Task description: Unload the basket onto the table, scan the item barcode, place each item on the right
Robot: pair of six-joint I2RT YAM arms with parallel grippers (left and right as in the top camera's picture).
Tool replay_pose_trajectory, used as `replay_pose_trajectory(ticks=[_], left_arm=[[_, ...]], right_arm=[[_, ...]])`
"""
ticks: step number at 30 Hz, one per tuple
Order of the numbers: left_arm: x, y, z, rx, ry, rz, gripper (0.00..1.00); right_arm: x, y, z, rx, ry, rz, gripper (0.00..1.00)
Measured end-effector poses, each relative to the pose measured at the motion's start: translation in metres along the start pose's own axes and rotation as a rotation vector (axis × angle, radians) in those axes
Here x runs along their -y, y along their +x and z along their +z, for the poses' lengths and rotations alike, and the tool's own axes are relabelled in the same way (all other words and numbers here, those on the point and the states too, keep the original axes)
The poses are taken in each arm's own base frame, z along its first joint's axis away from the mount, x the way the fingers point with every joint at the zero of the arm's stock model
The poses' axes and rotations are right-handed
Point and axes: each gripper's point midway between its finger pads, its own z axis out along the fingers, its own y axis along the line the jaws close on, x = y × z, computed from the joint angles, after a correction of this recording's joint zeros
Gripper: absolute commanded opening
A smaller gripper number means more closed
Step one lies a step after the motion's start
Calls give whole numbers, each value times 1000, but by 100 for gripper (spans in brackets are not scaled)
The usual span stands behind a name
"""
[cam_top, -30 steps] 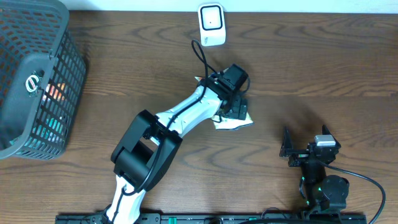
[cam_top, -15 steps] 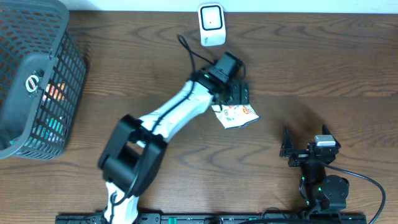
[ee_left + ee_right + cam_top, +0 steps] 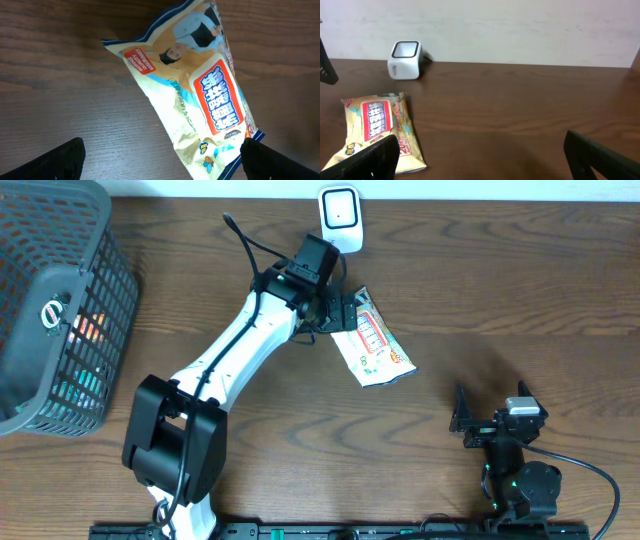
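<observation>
With the right gripper (image 3: 490, 408) spread idle nearest, the snack packet (image 3: 373, 345) lies flat at five o'clock of the scanner (image 3: 340, 218), the left gripper (image 3: 338, 310) hovering wide-jawed over its far end, so a shallow pinch could skid the slick film or leave the unseen barcode facing away.

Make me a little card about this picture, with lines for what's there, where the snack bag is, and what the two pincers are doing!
item: pale yellow plastic snack packet with a red label, lying flat on the brown wooden table
scanner: small white box scanner, at the far edge, apart from the packet
left pincer: open, over the packet's end nearest the scanner, gripping nothing
right pincer: open, empty, near the front edge
basket: dark grey mesh basket, far left, things inside
barcode: none visible on the upward face
</observation>
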Motion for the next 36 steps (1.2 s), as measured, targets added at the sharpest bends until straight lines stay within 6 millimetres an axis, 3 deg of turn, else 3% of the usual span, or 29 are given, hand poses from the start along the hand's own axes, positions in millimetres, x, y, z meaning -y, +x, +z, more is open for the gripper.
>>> replay_pose_trajectory(ticks=[7,16,26,36], left_arm=[[-3,2,18,-16,-8,40,98],[-17,12,61,-78,-44,6,98],[7,-10,66,3,71,26,98],[19,1,85,-36,119,45,98]], right_arm=[[0,0,0,0,0,0,99],[0,0,0,0,0,0,99],[0,0,0,0,0,0,99],[0,0,0,0,0,0,99]])
